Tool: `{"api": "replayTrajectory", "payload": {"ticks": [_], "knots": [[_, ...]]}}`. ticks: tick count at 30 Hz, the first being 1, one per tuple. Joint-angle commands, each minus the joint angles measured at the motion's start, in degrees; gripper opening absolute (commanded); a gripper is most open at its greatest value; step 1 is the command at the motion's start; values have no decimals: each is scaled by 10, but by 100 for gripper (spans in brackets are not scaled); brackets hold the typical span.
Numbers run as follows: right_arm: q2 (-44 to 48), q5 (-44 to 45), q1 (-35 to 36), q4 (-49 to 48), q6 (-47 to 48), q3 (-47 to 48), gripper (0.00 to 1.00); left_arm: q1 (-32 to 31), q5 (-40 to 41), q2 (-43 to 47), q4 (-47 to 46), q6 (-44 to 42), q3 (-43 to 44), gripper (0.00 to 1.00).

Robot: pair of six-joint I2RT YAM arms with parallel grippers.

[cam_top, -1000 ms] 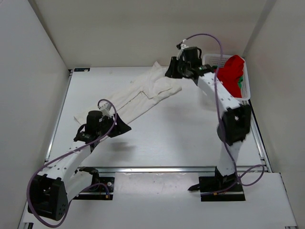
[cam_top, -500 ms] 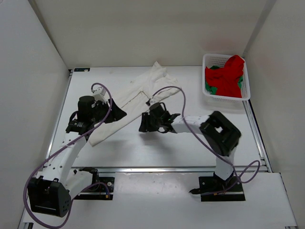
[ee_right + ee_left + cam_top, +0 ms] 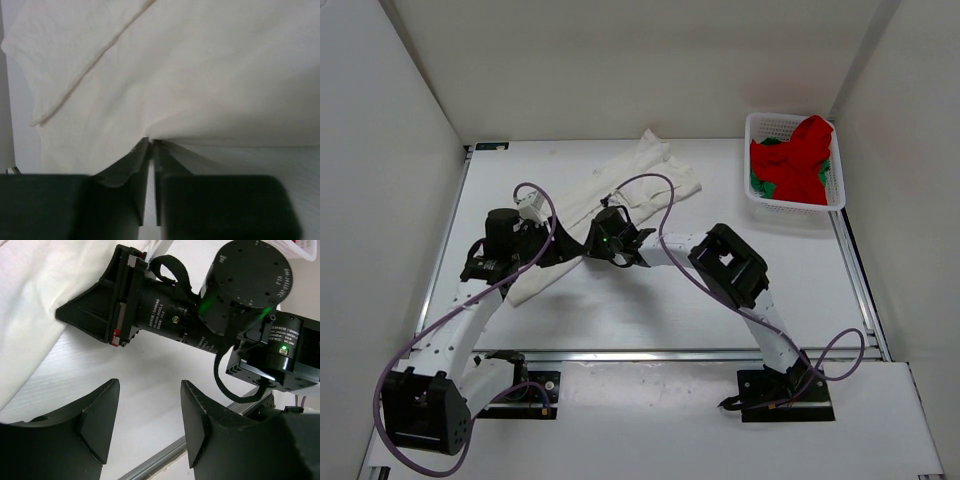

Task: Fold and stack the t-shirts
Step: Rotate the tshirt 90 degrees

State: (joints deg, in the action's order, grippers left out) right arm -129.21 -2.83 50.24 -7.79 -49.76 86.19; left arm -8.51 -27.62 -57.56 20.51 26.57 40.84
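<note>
The white t-shirt (image 3: 642, 180) lies crumpled in a diagonal strip from the back middle of the table toward the front left. My right gripper (image 3: 594, 240) reaches left across the table to the shirt's near edge. In the right wrist view it (image 3: 151, 141) is shut on a pinch of the white t-shirt (image 3: 200, 75). My left gripper (image 3: 570, 250) hovers right beside it, open and holding nothing; in the left wrist view its jaws (image 3: 150, 385) stand apart above bare table, facing the right gripper (image 3: 62, 315). The red t-shirt (image 3: 802, 152) and the green t-shirt (image 3: 763, 186) lie in the basket.
A white mesh basket (image 3: 766, 119) stands at the back right corner against the wall. White walls close in the table on the left, back and right. A metal rail (image 3: 650, 354) runs along the near edge.
My right arm swung from the basket down to the middle of the table and shut on the white shirt's edge. The left gripper shifted back toward the shirt.
</note>
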Motion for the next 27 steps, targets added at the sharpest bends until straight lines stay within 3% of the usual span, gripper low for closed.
{"api": "replayTrajectory", "payload": {"ticks": [1,5,8,10,13,15,16,17,18,21,24,27], "knots": [[-36,23,3,65,-22,-2,4,7,-13,16,-9,-6,-8,63],[43,20,-14,32,-9,-81,0,4,-9,13,-13,-4,-23,62],[161,-30,-59,-6,28,-256,0,-11,6,10,-11,-10,-30,62],[242,-82,-121,-20,73,-349,0,-33,16,1,-15,-8,-39,62],[366,-170,-216,54,157,-440,0,-76,28,-10,-30,1,-67,63],[436,-182,-259,93,187,-500,18,-112,48,-15,-34,3,-87,62],[479,-182,-278,100,191,-514,37,-120,55,-18,-32,0,-97,63],[500,-186,-291,111,193,-538,48,-130,62,-22,-25,0,-102,63],[545,-184,-298,122,191,-559,52,-142,71,-23,-23,0,-116,63],[654,-155,-289,164,182,-609,58,-176,101,-10,-11,7,-147,68],[748,-122,-270,231,143,-643,54,-212,101,-9,-18,25,-178,72],[830,-61,-192,313,92,-655,53,-265,88,-38,-46,49,-189,74]]}}
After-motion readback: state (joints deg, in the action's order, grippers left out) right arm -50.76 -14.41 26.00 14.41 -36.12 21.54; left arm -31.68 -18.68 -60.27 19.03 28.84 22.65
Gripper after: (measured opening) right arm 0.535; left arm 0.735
